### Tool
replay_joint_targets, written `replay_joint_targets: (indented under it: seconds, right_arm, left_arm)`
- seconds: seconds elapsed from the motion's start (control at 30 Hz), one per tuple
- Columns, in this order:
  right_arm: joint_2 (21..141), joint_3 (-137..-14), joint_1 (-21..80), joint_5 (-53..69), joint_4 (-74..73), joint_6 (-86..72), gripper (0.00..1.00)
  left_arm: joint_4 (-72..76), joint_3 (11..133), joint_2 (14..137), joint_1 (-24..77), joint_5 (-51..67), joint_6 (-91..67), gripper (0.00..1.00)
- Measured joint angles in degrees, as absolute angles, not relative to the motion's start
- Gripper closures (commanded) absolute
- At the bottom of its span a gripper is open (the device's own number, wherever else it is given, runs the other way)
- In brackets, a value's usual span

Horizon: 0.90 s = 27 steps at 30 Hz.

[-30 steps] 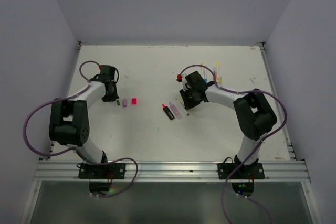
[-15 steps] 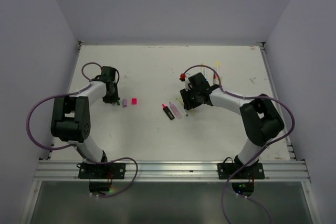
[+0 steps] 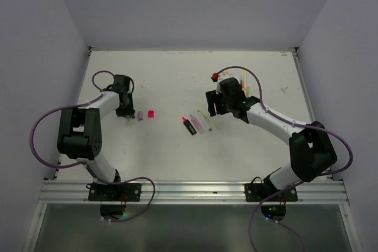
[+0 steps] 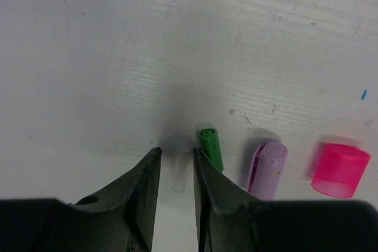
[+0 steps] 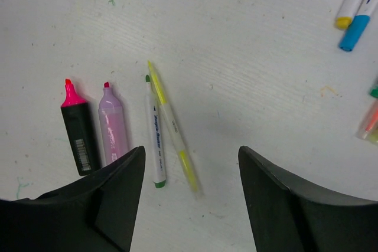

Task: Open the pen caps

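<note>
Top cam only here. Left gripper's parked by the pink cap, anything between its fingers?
Observer: Yes. The left wrist view shows a clear cap lying flat between the fingers of the left gripper. The jaws are slightly apart and not touching it.
Operator: Anything else hidden under that gripper?
Observer: A green cap right beside the clear one, then the lilac cap and the pink cap.
Operator: Pens under the right gripper, capped?
Observer: No. The right wrist view shows bare tips on all four: black-and-pink highlighter, lilac highlighter, white pen, yellow pen.
</note>
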State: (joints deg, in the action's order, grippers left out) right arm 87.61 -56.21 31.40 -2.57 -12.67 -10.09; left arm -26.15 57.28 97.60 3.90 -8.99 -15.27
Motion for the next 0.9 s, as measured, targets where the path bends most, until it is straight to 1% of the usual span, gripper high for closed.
replay_joint_targets:
  seconds: [0.27,0.33,0.47,0.5,0.57,0.6,0.63,0.67,0.7,0.8,0.9]
  right_arm:
    - [85.1,-57.1,29.9,-8.1,-13.5,-12.1,0.21]
    - [85.5,-58.7,28.8,-9.5,-15.0,-12.7,0.21]
    - [89.3,-64.3,25.4,-11.6,-16.4,-14.4,0.25]
    - [90.6,-65.7,24.4,-12.1,-16.5,-14.7,0.27]
    - [93.8,-68.4,22.8,-12.6,-17.0,-15.2,0.32]
    - [95.6,-69.9,22.0,-12.6,-17.5,-15.4,0.33]
    - [97.6,-71.7,21.5,-12.6,-18.1,-15.6,0.38]
    - [99.1,-72.9,21.1,-12.8,-18.2,-15.6,0.40]
    - [101.1,-74.5,20.8,-12.8,-18.6,-15.6,0.42]
    - [106.7,-79.7,20.2,-13.1,-20.3,-15.4,0.50]
    - [111.9,-85.4,20.0,-13.5,-21.1,-15.2,0.53]
  left_arm:
    - [-26.4,57.3,95.0,3.9,-9.2,-15.4,0.65]
    - [-26.5,57.2,92.4,3.9,-9.4,-15.6,0.61]
    - [-26.4,56.8,84.1,3.9,-9.7,-16.3,0.44]
    - [-26.4,56.6,81.7,3.9,-9.8,-16.5,0.37]
    - [-26.2,56.4,76.4,3.9,-9.9,-17.1,0.30]
    - [-25.9,56.0,73.6,3.9,-9.9,-17.3,0.20]
    - [-25.6,55.5,70.7,3.9,-10.0,-17.2,0.16]
    - [-25.2,54.8,68.3,3.9,-10.1,-17.4,0.12]
    - [-24.5,53.8,65.3,3.9,-10.2,-17.4,0.06]
    - [-23.1,50.4,56.4,3.9,-10.4,-17.4,0.00]
    - [-21.6,46.9,49.6,3.9,-10.5,-17.4,0.00]
